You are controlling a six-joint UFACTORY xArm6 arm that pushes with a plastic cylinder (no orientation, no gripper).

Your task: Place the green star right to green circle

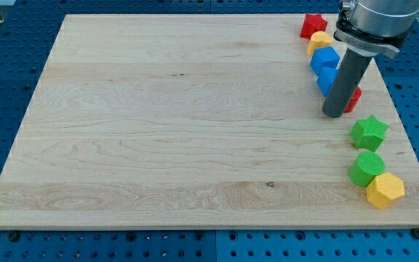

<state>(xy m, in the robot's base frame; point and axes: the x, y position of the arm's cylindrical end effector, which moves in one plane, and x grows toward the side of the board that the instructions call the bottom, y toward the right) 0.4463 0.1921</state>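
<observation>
The green star (369, 132) lies near the board's right edge. The green circle (366, 168) sits just below it, toward the view's bottom, touching a yellow hexagon (385, 191). My tip (334, 114) rests on the board up and to the left of the green star, a short gap away from it. The rod stands in front of a red block (353, 98) and the lower blue block (326, 78).
A column of blocks runs along the board's upper right: a red star (313, 25), a yellow block (320, 41), a blue block (324, 58), then the second blue block and the red block behind the rod. The board's right edge (406, 138) is close to the green star.
</observation>
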